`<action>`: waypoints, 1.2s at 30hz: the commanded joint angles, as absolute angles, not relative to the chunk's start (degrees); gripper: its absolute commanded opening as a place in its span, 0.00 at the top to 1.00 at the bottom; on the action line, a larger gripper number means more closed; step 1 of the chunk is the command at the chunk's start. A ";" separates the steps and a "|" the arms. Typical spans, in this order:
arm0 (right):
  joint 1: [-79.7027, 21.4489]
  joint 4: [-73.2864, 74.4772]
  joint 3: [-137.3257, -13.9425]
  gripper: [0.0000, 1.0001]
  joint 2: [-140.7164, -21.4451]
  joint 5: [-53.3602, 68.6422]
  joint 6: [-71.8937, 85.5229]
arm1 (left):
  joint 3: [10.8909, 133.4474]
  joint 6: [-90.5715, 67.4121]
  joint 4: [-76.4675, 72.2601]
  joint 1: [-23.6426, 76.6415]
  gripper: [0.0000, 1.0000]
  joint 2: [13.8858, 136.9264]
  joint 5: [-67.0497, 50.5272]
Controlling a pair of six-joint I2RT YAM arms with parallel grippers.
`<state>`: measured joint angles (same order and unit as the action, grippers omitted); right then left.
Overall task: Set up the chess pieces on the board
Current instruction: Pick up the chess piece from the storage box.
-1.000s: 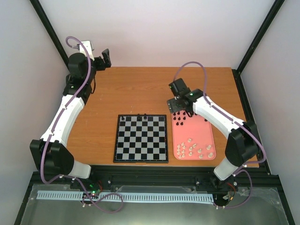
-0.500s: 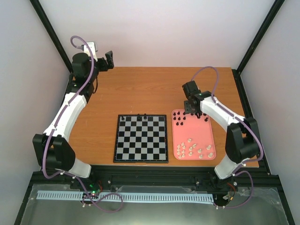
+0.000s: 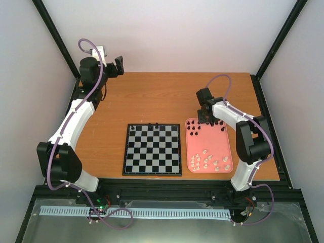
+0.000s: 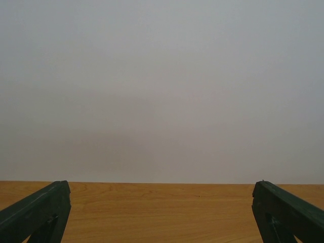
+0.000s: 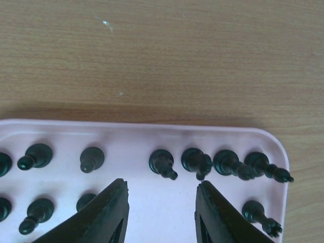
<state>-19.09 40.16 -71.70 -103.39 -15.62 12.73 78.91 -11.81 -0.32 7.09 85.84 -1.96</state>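
Shifted rightward, right arm [image 3: 228, 114] poises narrowed, empty right fingers [image 5: 101, 217] over the tray's [image 5: 136, 137] black chess pieces [image 5: 162, 162]; left fingers [image 4: 35, 212] spread.

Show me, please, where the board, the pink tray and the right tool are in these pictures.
board [image 3: 152, 149], top view, a bare square near its centre.
pink tray [image 3: 218, 142], top view, bare floor near its middle.
right tool [image 5: 162, 184], right wrist view, the gap midway between its fingertips.
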 commanded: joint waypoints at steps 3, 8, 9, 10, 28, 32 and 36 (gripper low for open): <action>-17.85 38.41 -74.56 0.58 -106.39 -13.01 11.78 | 81.49 -11.95 -1.80 7.14 0.00 86.62 -2.12; -17.38 38.07 -74.92 0.59 -107.71 -11.96 11.75 | 81.77 -11.95 -1.76 7.17 0.00 86.88 -2.19; -17.40 38.06 -75.00 0.59 -107.77 -11.98 11.63 | 81.82 -11.95 -1.74 7.13 0.00 87.01 -2.20; -17.28 37.98 -74.91 0.59 -107.82 -11.93 11.60 | 81.86 -11.95 -1.68 7.13 0.00 87.13 -2.20; -16.23 37.62 -75.19 0.64 -109.54 -11.17 11.26 | 82.27 -11.84 -1.49 7.10 0.00 87.84 -1.76; -16.17 37.62 -75.50 0.65 -110.08 -10.92 11.08 | 82.33 -11.82 -1.47 7.12 0.00 88.01 -1.67; -16.08 37.79 -75.73 0.68 -110.50 -11.30 11.12 | 82.43 -11.71 -1.49 7.12 0.00 88.17 -1.50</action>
